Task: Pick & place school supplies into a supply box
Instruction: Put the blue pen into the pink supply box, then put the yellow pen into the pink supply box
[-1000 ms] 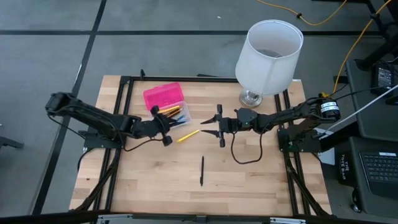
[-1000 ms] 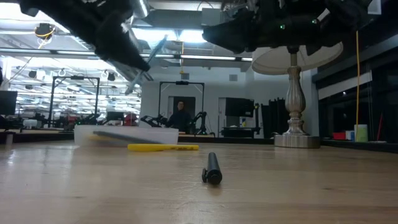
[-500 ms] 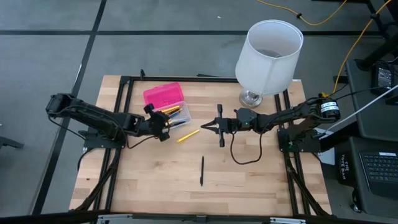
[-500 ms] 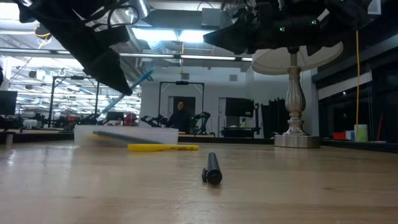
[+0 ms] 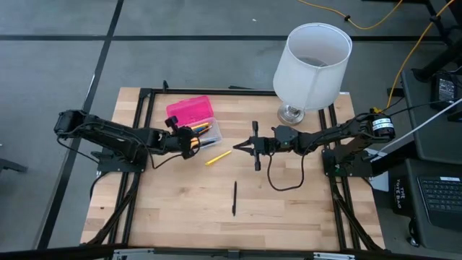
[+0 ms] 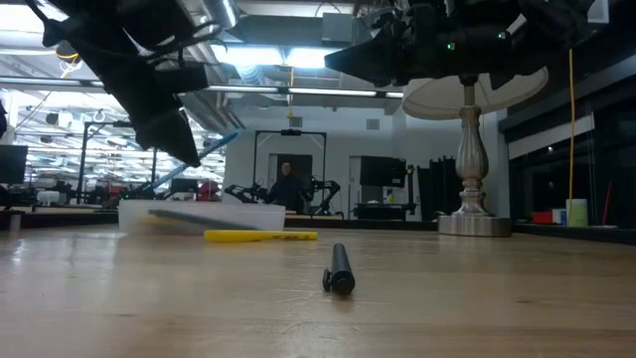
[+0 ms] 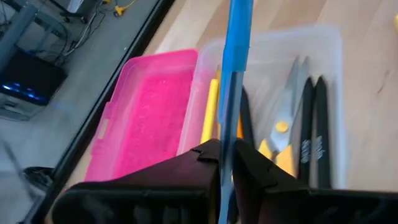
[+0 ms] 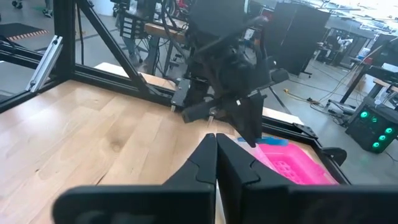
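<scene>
The supply box lies open at the table's far left, with its pink lid [image 5: 190, 110] [image 7: 149, 118] beside its clear base [image 5: 208, 132] [image 7: 323, 56]. In the base lie scissors [image 7: 283, 134], black pens [image 7: 314, 137] and a yellow pencil [image 7: 210, 115]. My left gripper [image 5: 189, 137] [image 7: 227, 165] hangs over the box, shut on a blue pen [image 7: 235, 74] [image 6: 221, 144]. On the table lie a yellow pen [image 5: 219, 157] [image 6: 260, 236] and a black pen [image 5: 234, 198] [image 6: 340, 268]. My right gripper [image 5: 242, 146] [image 8: 216, 155] hovers shut at mid-table, holding nothing. My left gripper pinches the blue pen's lower part [image 7: 225, 149] between its two fingers. The fingers slant down from the table's left. The pen is lifted clear above the box's clear base and tilted, with its long free end [image 7: 240, 15] rising above the fingers.
A large white lamp [image 5: 312, 65] stands at the far right, its foot [image 6: 474, 224] on the table. A black frame [image 5: 144, 115] borders the table. Bare wood lies toward the near edge around the black pen. A person shows far off in the room [image 6: 288, 184].
My right gripper has shut in place on nothing. My left gripper has carried the blue pen toward the table's far left and down over the box and has tipped further downward; the pen stays in the hold.
</scene>
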Controlling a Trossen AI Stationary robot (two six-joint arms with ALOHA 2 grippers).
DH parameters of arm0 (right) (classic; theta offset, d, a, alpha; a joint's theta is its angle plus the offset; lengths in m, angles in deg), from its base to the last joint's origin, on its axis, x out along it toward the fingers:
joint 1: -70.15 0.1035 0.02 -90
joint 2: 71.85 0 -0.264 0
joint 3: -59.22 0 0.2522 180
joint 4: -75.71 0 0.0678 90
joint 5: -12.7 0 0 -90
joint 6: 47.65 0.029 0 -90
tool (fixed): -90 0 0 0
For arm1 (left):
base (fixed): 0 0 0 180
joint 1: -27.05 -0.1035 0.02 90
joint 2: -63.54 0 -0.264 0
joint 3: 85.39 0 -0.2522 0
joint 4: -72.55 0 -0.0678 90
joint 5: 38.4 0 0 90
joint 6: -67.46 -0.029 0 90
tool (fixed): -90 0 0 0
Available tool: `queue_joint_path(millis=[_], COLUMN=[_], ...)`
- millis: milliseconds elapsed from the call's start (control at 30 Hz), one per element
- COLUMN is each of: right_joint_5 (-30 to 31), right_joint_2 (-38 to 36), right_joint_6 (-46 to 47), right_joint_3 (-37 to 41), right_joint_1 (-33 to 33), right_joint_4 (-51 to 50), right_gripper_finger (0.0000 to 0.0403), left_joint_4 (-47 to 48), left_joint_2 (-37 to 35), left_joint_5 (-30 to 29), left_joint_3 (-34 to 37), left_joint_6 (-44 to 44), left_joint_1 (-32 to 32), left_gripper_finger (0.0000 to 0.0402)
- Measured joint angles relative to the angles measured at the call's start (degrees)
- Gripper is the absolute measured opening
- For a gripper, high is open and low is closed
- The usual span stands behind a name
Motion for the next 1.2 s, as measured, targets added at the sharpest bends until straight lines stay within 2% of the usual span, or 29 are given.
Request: queue_joint_path(millis=[300,433,667,800,967,1200], right_joint_5=[0.0,0.0,0.0,0.0,0.0,0.0], right_joint_2=[0.0,0.0,0.0,0.0,0.02,0.02], right_joint_6=[0.2,0.2,0.2,0.2,0.15,0.18], right_joint_3=[0.0,0.0,0.0,0.0,0.0,0.0], right_joint_1=[0.0,0.0,0.0,0.0,0.0,0.0], right_joint_4=[0.17,0.3,0.31,0.14,-0.16,-0.97], right_gripper_finger=[0.001,0.0004,0.0018,0.001,0.0005,0.0031], left_joint_4=[-0.55,-0.98,-2.79,-4.38,-4.26,-4.65], left_joint_2=[5.12,7.55,11.37,12.8,12.47,9.28], left_joint_5=[0.02,0.1,0.21,0.23,0.65,1.15], left_joint_3=[0.02,0.04,0.09,0.09,0.09,0.09], left_joint_6=[-7.9,-8.0,-8.13,-8.16,-8.58,-8.97], left_joint_1=[-3.52,-5.24,-6.61,-6.72,-6.72,-6.02], left_gripper_finger=[0.0012,0.0015,0.0042,0.0053,0.0063,0.0076])
